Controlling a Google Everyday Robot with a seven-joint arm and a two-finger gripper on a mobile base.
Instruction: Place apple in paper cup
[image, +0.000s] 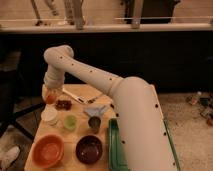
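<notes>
My gripper (50, 94) hangs from the white arm over the far left of the wooden table (82, 135). It is shut on the apple (51, 99), a small orange-red fruit held well above the tabletop. The paper cup (49, 115), short and cream-white with a wide rim, stands upright directly in front of the apple, close below it in the picture. The cup looks empty. The fingers are mostly hidden by the wrist.
A dark red berry cluster (63, 104) lies right of the apple. A pale green cup (70, 122), a small metal cup (94, 123), a blue cloth (95, 110), an orange bowl (47, 150), a dark bowl (90, 149) and a green tray (113, 145) share the table.
</notes>
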